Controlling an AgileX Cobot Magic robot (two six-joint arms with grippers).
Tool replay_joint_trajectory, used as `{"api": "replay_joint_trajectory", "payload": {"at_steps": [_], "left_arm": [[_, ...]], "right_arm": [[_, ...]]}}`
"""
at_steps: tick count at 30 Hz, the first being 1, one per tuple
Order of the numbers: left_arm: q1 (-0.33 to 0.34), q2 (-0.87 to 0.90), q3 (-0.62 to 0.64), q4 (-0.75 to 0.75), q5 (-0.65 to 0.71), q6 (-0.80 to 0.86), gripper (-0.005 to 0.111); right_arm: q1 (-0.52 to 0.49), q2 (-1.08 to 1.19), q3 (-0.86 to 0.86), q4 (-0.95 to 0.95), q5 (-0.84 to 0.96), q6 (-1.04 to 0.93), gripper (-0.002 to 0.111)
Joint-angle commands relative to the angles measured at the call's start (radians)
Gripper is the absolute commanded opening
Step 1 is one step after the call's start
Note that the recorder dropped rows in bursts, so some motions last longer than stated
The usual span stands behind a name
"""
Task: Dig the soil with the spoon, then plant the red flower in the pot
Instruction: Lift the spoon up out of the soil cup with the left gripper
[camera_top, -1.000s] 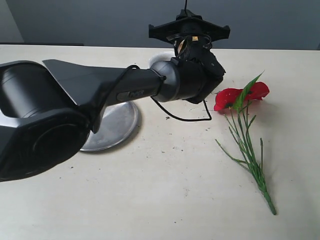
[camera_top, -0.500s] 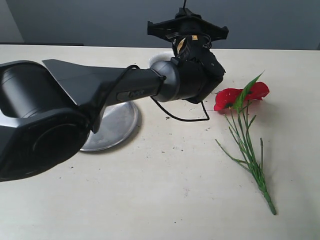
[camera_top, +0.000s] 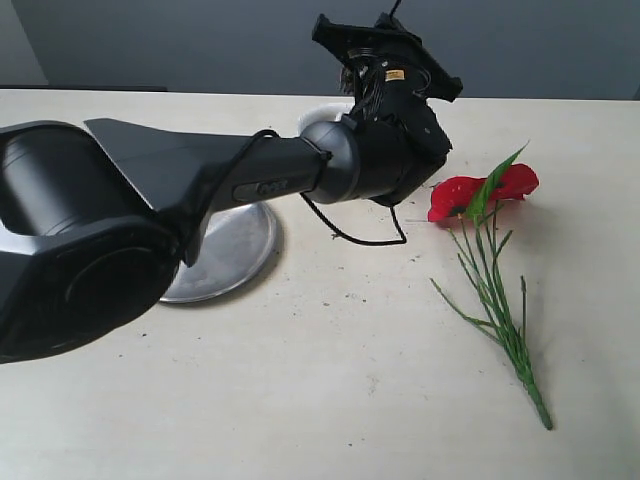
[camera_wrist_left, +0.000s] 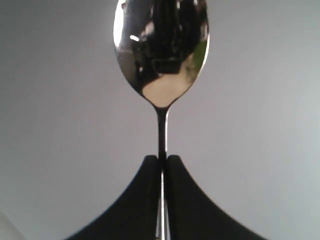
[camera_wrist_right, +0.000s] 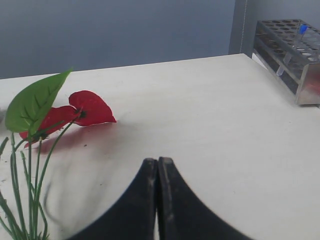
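Steel shines in the left wrist view: the spoon (camera_wrist_left: 161, 50) has its thin handle clamped between the left jaws, which are closed tight on it. Its oval bowl stands out beyond them against a plain grey wall (camera_wrist_left: 260, 100), mirroring dark shapes and one pale patch. In the exterior view the left arm (camera_top: 150, 200) stretches from 9 o'clock across the cream tabletop (camera_top: 330, 390) toward 12 o'clock, and its black wrist housing hides the spoon from that side. Only a white sliver of the pot (camera_top: 322, 110) shows at about 12 o'clock, just behind the wrist; what it holds cannot be seen. The round steel plate (camera_top: 235, 250) lies flat at 9 o'clock from the middle of the scene, partly under the arm. The red flower (camera_top: 455, 195) lies on its side on the tabletop at 3 o'clock, apart from the pot. Its petals and broad green leaf (camera_top: 490, 185) point toward 1 o'clock, and its thin green stems (camera_top: 500, 310) trail toward 5 o'clock. A few dark specks of soil (camera_top: 325, 298) dot the tabletop between plate and stems. The right jaws are pressed together with nothing between them, off to the side, well away from the flower's petals. A metal test-tube rack (camera_wrist_right: 292, 47) stands at the tabletop's far edge.
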Motion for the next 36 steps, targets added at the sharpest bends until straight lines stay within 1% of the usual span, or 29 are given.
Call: {"api": "replay_joint_trajectory", "payload": {"at_steps": [1,3,9,16,20,27,32,36], "left_arm": [[-0.001,-0.010,0.000,0.027,0.029,0.143,0.000],[0.000,-0.010,0.000,0.027,0.055,0.224,0.000],[0.000,-0.010,0.000,0.008,0.110,0.378,0.000],[0.000,-0.010,0.000,0.008,0.122,0.483,0.000],[0.000,-0.010,0.000,0.005,0.147,0.503,0.000],[0.000,-0.012,0.000,-0.086,0.183,0.670,0.000],[0.000,-0.032,0.000,-0.190,0.218,0.811,0.000],[0.000,-0.070,0.000,-0.280,0.224,0.983,0.000]], "right_arm": [[-0.004,-0.004,0.002,0.001,-0.005,-0.001,-0.001],[-0.004,-0.004,0.002,0.001,-0.005,-0.001,-0.001],[-0.004,-0.004,0.002,0.001,-0.005,-0.001,-0.001],[-0.004,-0.004,0.002,0.001,-0.005,-0.001,-0.001],[-0.004,-0.004,0.002,0.001,-0.005,-0.001,-0.001],[-0.004,-0.004,0.002,0.001,-0.005,-0.001,-0.001],[-0.004,-0.004,0.002,0.001,-0.005,-0.001,-0.001],[-0.004,-0.004,0.002,0.001,-0.005,-0.001,-0.001]]}}
